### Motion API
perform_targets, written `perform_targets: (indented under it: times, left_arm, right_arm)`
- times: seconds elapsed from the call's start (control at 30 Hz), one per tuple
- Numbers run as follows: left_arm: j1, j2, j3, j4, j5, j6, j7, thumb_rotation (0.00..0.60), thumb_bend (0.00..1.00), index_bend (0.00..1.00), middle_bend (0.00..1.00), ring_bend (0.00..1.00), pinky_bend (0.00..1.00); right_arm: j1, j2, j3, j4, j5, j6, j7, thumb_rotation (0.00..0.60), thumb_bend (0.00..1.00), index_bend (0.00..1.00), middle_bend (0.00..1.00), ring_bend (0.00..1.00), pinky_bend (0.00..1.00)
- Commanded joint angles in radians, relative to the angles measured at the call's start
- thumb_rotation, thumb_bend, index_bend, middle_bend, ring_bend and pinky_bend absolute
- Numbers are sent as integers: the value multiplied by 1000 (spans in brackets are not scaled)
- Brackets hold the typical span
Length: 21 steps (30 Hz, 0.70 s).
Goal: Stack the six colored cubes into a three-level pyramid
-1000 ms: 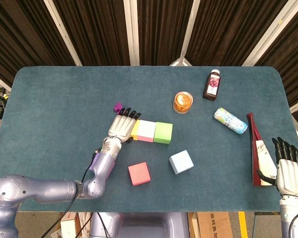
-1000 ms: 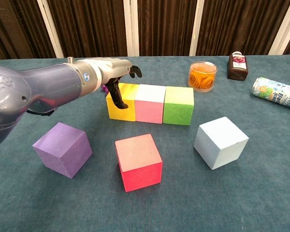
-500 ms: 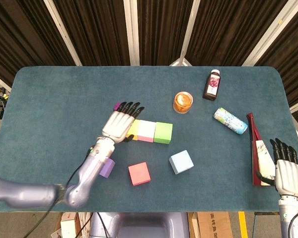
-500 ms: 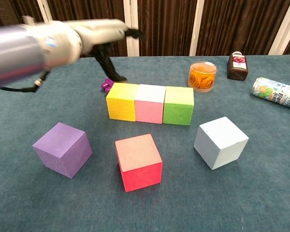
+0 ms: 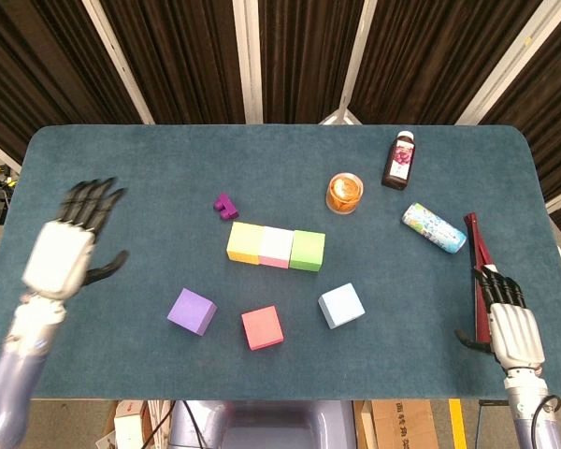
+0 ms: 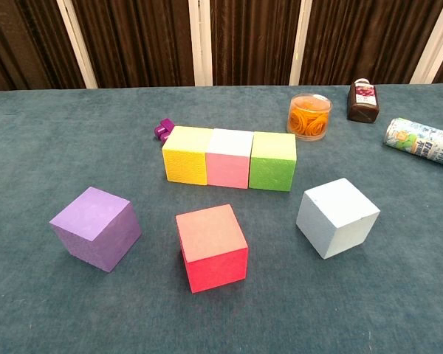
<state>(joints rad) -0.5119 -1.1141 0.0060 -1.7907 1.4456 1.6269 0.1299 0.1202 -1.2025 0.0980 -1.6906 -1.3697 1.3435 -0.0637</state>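
Observation:
A yellow cube (image 5: 245, 242), a pink cube (image 5: 276, 247) and a green cube (image 5: 308, 251) stand side by side in one row mid-table; the chest view shows them too: yellow cube (image 6: 187, 154), pink cube (image 6: 229, 157), green cube (image 6: 273, 160). In front of the row lie a purple cube (image 5: 192, 311), a red cube (image 5: 263, 327) and a pale blue cube (image 5: 341, 305), each apart from the others. My left hand (image 5: 67, 247) hovers far left with fingers spread, holding nothing. My right hand (image 5: 510, 328) is at the right front edge, fingers apart, empty.
A small purple piece (image 5: 225, 206) lies behind the yellow cube. An orange jar (image 5: 344, 193), a dark bottle (image 5: 399, 160) and a patterned can (image 5: 434, 227) sit at the back right. A dark red and white object (image 5: 480, 281) lies beside my right hand.
My left hand has lifted off the yellow cube and swung far to the left, leaving the chest view. The right hand slid a little to the left.

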Motion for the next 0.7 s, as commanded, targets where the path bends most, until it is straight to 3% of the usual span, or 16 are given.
perform_targets:
  times: [0.03, 0.33, 0.5, 0.7]
  left_arm:
    - [119, 29, 67, 94, 42, 80, -75, 600, 328, 84, 29, 0, 0]
    - [235, -57, 67, 246, 45, 119, -222, 600, 328, 84, 36, 0, 0]
    - [272, -93, 43, 305, 38, 131, -277, 600, 328, 84, 36, 0, 0]
    - [292, -114, 18, 338, 44, 136, -293, 600, 328, 85, 39, 0, 0]
  right_arm:
    - [31, 35, -20, -47, -56, -36, -7, 600, 198, 78, 66, 21, 0]
    - [160, 113, -8, -192, -110, -195, -99, 600, 197, 79, 69, 21, 0]
    - [254, 105, 25, -248, -26, -318, -190, 600, 198, 86, 87, 33, 0]
    - [350, 37, 55, -239, 95, -424, -260, 600, 197, 105, 115, 52, 0]
